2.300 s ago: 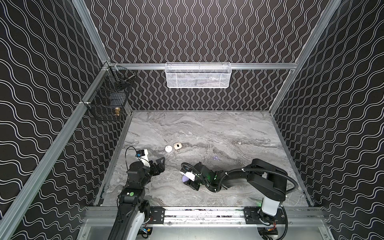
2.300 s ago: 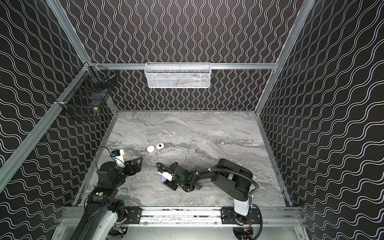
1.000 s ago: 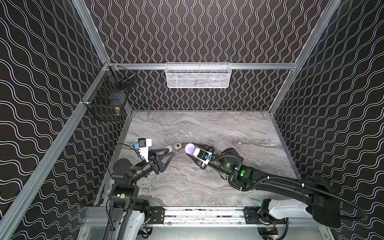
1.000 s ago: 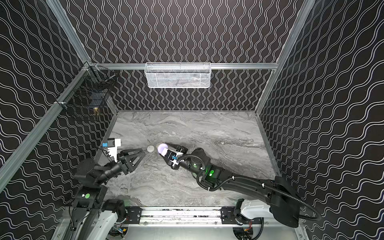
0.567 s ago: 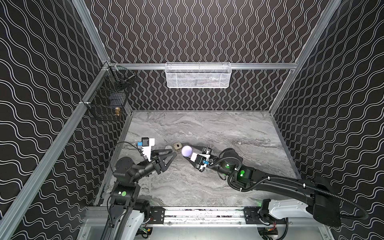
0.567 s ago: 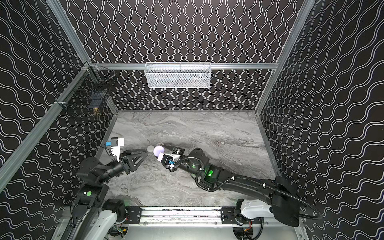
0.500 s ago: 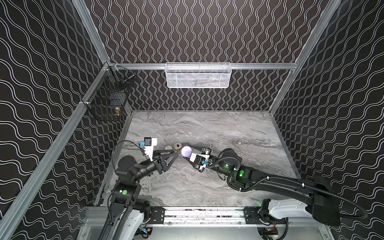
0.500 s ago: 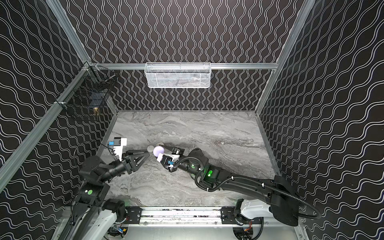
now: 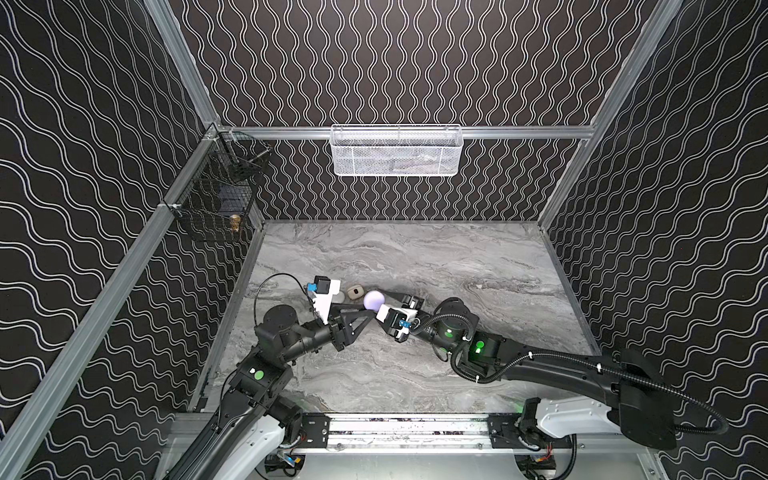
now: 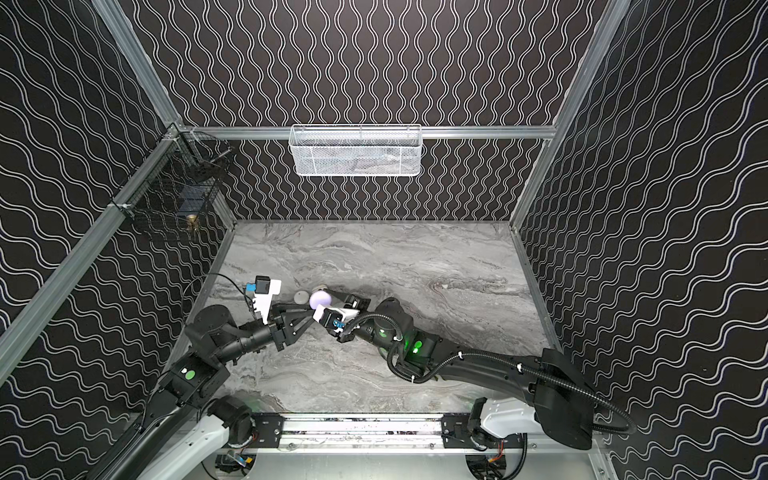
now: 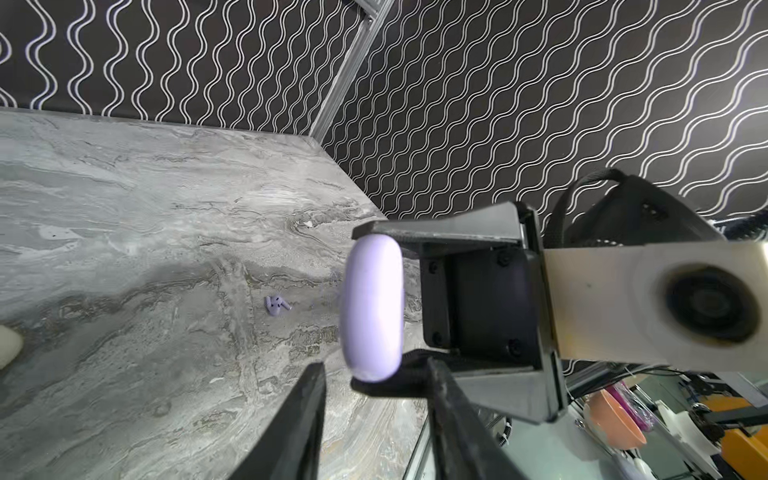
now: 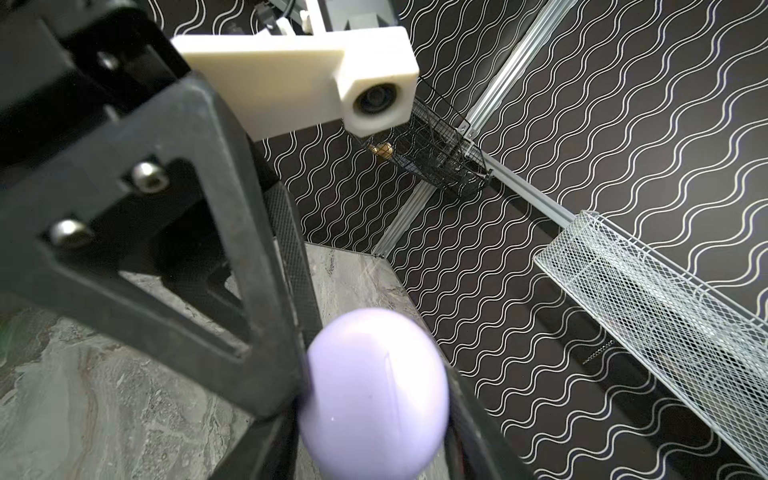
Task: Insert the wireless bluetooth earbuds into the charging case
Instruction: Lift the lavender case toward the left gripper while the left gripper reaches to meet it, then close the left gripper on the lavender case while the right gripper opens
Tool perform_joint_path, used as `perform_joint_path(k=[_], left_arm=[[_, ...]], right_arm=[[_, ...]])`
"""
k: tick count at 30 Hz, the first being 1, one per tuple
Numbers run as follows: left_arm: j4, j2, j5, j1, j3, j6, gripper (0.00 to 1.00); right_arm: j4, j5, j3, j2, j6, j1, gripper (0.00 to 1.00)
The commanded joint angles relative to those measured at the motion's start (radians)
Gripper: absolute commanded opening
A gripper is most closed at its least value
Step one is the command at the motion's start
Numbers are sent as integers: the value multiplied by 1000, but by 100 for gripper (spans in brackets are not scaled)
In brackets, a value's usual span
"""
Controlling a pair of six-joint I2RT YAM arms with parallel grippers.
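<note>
A: Status, lavender earbuds (image 11: 277,305)?
B: Loose on marble tabletop (image 9: 415,257), well clear of both jaws. None seated.
A: And the charging case (image 12: 374,395)?
B: Looks closed. Held aloft, clamped in right gripper (image 11: 374,307). The left gripper (image 9: 365,311) has its jaws apart around the case's end. Opening and inserting remain.

Counting time
Three cases are showing: purple case (image 9: 373,300), tan case (image 9: 354,292), white case (image 10: 301,297). Two baskets are hanging: white basket (image 9: 397,151), black basket (image 9: 216,195).

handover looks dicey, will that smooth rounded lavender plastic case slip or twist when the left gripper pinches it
Likely slippery: the smooth rounded lavender plastic case is glossy and domed. It may pivot, since the right gripper pinches it only at two opposite edges. It looks rigid, so probably won't dent.
</note>
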Motion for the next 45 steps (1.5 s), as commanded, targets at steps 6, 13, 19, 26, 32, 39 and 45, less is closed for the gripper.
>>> perform_joint_path(k=[6,13,19,26,32,39,45], left_arm=[[29,3,-10,-2,12,22,49],[43,5,8,-1,12,11,46],[62,12,22,-2,8,1,42],[60,9,15,-2,7,5,36],[58,6,16,-2,5,9,31],[72,4,15,-1,-6,8,10],[169,33,13,-1,-44,36,0]], right_arm=[[41,-57,-8,-22,3,2,23],[44,-69,11,-5,4,6,24],[65,-74,21,20,9,8,23],[66,-73,34,33,3,10,23],[71,-78,42,49,-1,13,23],[78,-87,37,41,4,14,30],[100,-76,-28,-22,47,13,70]])
